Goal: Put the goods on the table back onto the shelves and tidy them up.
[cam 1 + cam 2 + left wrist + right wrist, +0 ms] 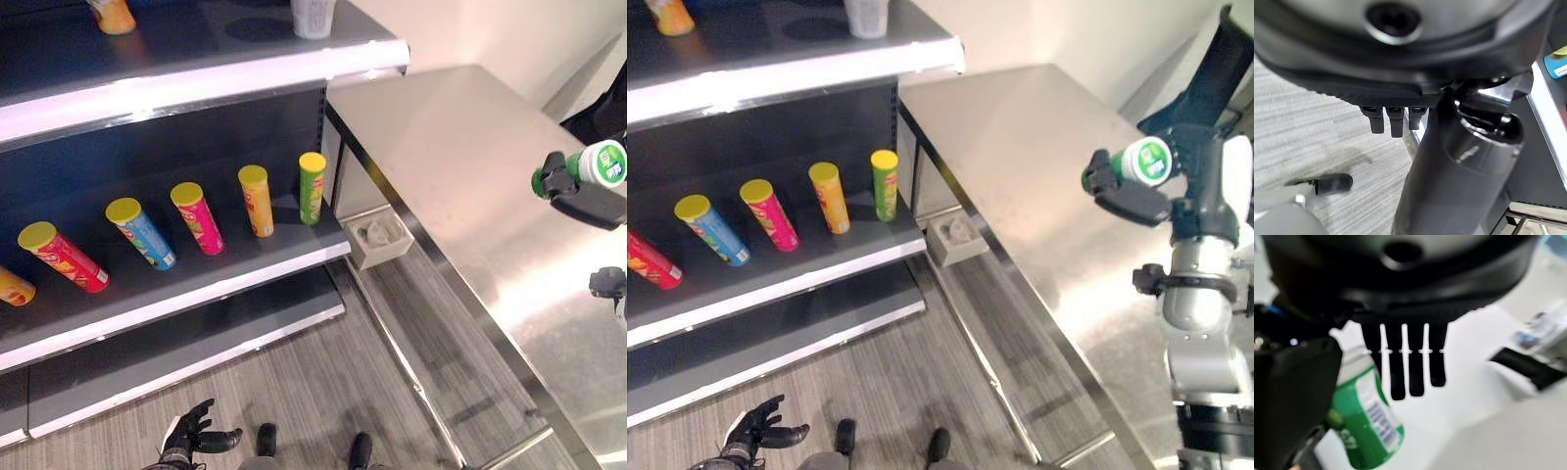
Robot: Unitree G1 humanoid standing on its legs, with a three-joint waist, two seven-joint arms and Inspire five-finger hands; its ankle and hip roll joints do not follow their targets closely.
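Your right robot hand pinches the green can at three o'clock over the bench; that loose grip could drop it.

Head stereo pair: two views from above, facing down; shared field covers the shelves with a row of tubes, the steel table and the floor.

Left wrist view: very close, along the left hand, wood-grain floor beyond its fingers.

Right wrist view: very close, along the right hand, a green can just beside its fingers.
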